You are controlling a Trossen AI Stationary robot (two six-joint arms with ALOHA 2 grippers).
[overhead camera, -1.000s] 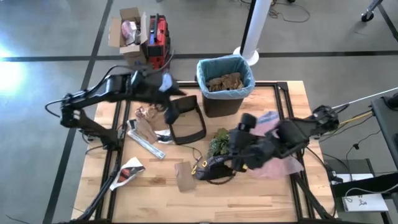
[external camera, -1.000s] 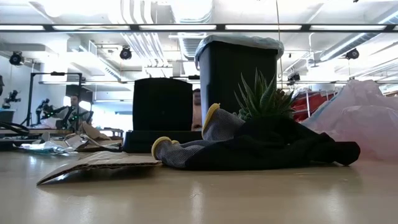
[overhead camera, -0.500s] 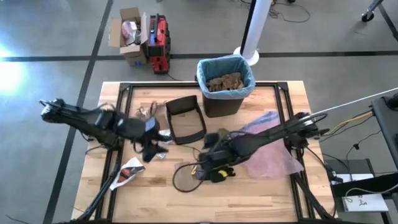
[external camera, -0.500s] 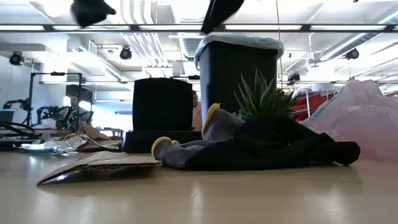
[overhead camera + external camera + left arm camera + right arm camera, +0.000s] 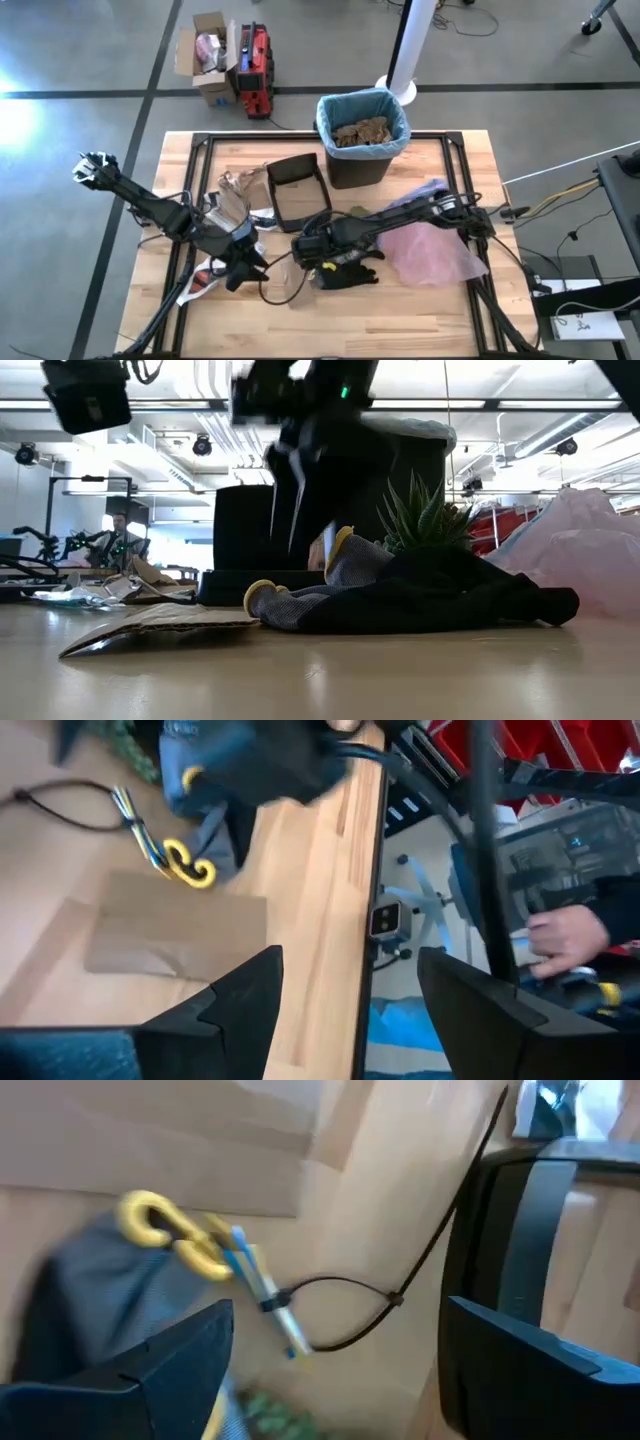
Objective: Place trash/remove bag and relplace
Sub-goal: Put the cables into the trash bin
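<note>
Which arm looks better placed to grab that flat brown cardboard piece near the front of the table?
Probably the left. Its pincer is open, empty and right beside the cardboard. The right pincer is also open but sits over the glove.

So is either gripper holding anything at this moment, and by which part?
Nothing is held. The left gripper is open to the left of the brown paper piece; the right gripper is open above the glove.

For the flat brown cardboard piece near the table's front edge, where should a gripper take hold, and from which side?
The cardboard piece lies flat but its edge toward the table front lifts slightly. Slide one finger under that raised edge and pinch it, coming in low from the front, away from the glove. The open left gripper is nearest.
</note>
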